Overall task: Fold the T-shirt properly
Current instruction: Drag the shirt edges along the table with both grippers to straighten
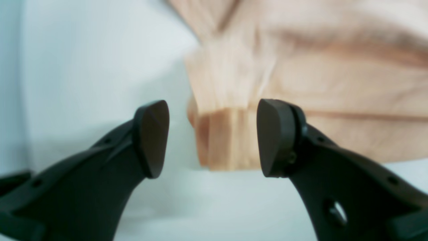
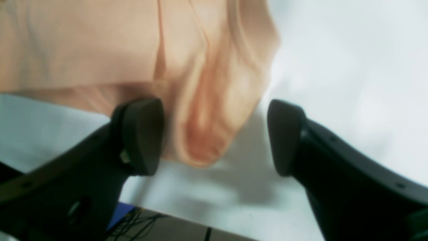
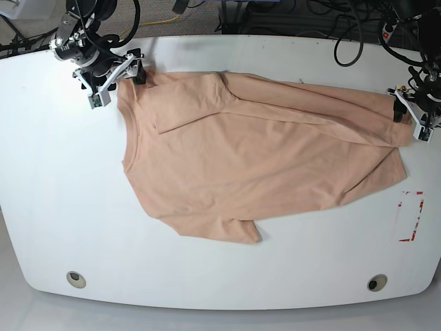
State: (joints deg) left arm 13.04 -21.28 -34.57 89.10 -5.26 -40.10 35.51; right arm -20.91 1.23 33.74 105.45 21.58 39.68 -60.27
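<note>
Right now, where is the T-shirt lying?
In the base view the T-shirt lies spread across the white table, stretching between the right claw and the left claw.

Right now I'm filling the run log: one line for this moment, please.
T-shirt: on table, top edge folded over | left gripper: open at shirt corner | right gripper: open at shirt corner | holding: nothing

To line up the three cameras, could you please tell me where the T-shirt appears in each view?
Left wrist: T-shirt upper right, a bunched corner between the open fingers.
Right wrist: upper left, a fold hanging at centre.
Base: spread across the middle.
Shared landmark: the white table.
</note>
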